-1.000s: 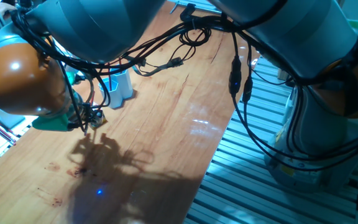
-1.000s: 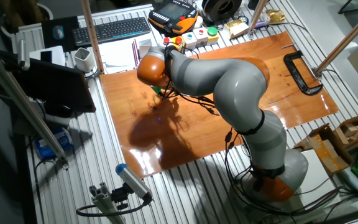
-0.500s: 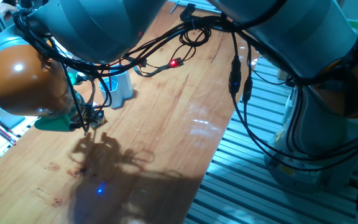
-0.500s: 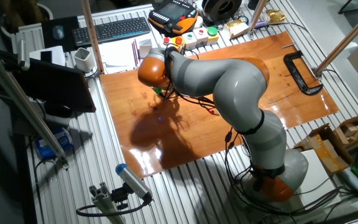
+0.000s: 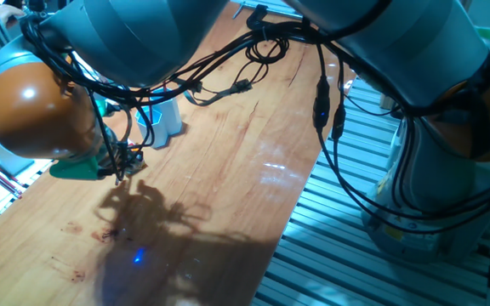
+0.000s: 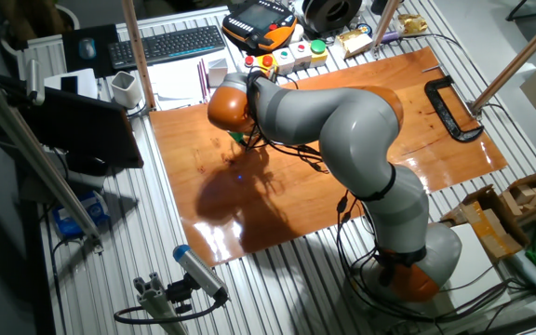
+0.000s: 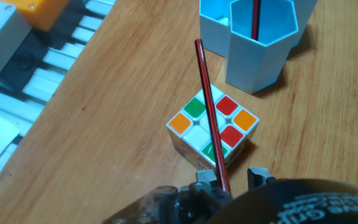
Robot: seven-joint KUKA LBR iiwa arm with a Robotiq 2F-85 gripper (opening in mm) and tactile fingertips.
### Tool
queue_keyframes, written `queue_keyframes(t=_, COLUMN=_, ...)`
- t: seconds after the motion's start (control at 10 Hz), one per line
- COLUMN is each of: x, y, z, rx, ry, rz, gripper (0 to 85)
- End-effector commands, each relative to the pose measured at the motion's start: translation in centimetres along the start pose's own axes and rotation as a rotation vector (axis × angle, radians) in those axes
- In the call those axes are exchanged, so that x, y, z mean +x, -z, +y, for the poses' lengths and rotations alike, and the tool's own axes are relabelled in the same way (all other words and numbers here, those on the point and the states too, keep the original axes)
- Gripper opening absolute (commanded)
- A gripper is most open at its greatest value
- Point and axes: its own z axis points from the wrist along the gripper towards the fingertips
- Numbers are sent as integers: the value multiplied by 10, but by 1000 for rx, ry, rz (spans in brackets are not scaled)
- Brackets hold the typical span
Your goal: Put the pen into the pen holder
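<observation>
Pen leaning on a cube between the still-open fingers, short of the holder.

In one fixed view, the arm (image 5: 143, 34) hung low over the bench (image 5: 228, 170), with the holder (image 5: 164, 119) just behind its cables. In the other fixed view, the arm hid the fingers and the holder. In the hand view, the fingers (image 7: 232, 180) were still closing around the pen (image 7: 210, 118), which reached up across a puzzle cube (image 7: 213, 130) toward the holder (image 7: 257, 43); a second pen (image 7: 253, 18) stood inside the nearer tube.
</observation>
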Motion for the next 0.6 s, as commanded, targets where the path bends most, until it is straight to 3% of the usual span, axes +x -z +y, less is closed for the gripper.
queue_keyframes(t=0.0, x=0, y=-1, z=0, rx=1, ry=6, rz=-1, gripper=343)
queue_keyframes(t=0.3, x=1, y=-3, z=0, rx=-2, ry=16, rz=-3, gripper=317)
queue_keyframes(t=0.5, x=0, y=-1, z=0, rx=-1, ry=30, rz=-7, gripper=233)
